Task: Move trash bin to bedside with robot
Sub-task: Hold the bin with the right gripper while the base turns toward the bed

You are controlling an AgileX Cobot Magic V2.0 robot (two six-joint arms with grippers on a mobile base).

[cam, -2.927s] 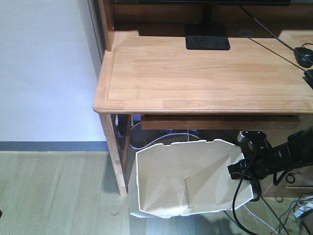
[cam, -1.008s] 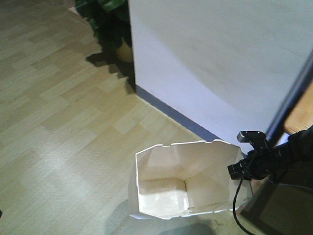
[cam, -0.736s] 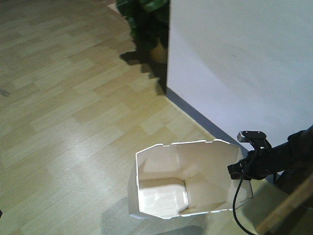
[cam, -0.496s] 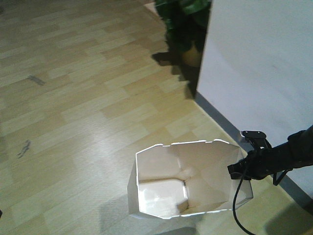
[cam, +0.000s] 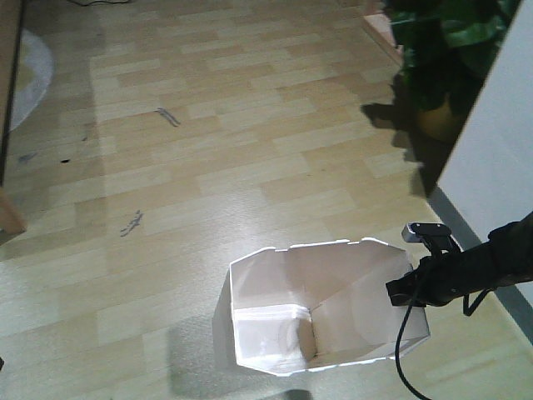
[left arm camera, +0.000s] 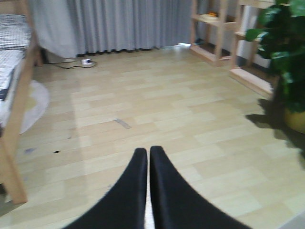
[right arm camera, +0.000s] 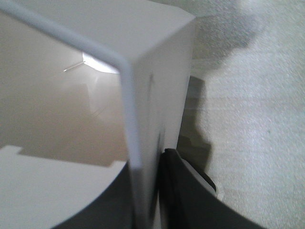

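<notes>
White plastic trash bin (cam: 312,321) is low in the front view, open top facing the camera, with an octagonal rim, cut corners and small notches. Right tool (cam: 403,292) is clamped on the bin's right rim. The wrist view shows one finger inside and one outside the thin wall, pinching it. Small camera module (cam: 420,232) rides just above that rim, and a black cable (cam: 399,350) hangs beside the bin's right wall. Left tool (left arm camera: 147,160) has its fingers pressed together with nothing between them, pointing out over the floor (cam: 216,167). The plank floor is open ahead of the bin and to its left, with only a few dark scuffs. Right of the bin is a white wall (cam: 491,158) with a dark baseboard, close to the arm. Potted plant (cam: 441,58) stands ahead-right of the bin at the wall's corner. Bedside: wooden bed frame (left arm camera: 19,119) with checked mattress (left arm camera: 10,38) lies ahead-left of the bin, well apart, with a pale round rug (left arm camera: 37,102) beside it. Grey curtain (left arm camera: 124,24) and wooden shelves (left arm camera: 214,26) are beyond.
</notes>
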